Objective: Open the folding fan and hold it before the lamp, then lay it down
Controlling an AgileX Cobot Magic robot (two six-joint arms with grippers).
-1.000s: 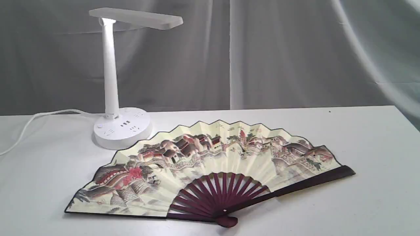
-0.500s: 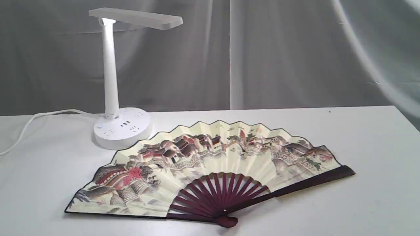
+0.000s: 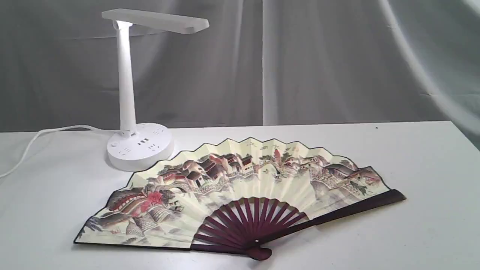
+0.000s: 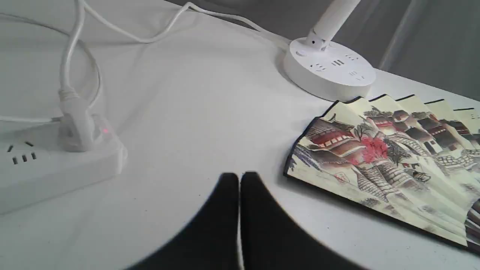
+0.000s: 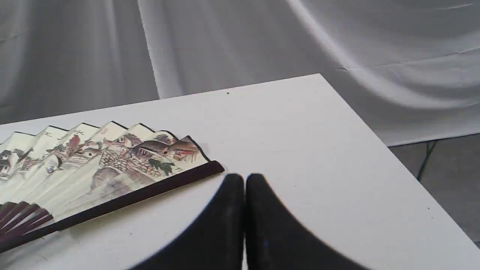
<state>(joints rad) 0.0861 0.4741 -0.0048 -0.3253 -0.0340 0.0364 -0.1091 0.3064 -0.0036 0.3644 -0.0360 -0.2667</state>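
Observation:
The folding fan [image 3: 240,191] lies spread wide on the white table, painted side up, its maroon ribs and pivot toward the front edge. Behind its left part stands the white lamp [image 3: 129,93], head flat above a round socketed base. Neither arm shows in the exterior view. In the left wrist view my left gripper [image 4: 239,178] is shut and empty, off the fan [image 4: 386,161] at its left end, with the lamp base [image 4: 330,73] beyond. My right gripper [image 5: 244,179] is shut and empty, just past the fan's dark right guard [image 5: 142,193].
A white power strip [image 4: 45,165] with a plug and a lit red light lies left of the fan, cords trailing from it to the lamp. The table's right edge [image 5: 375,131] drops to the floor. Grey drapes hang behind.

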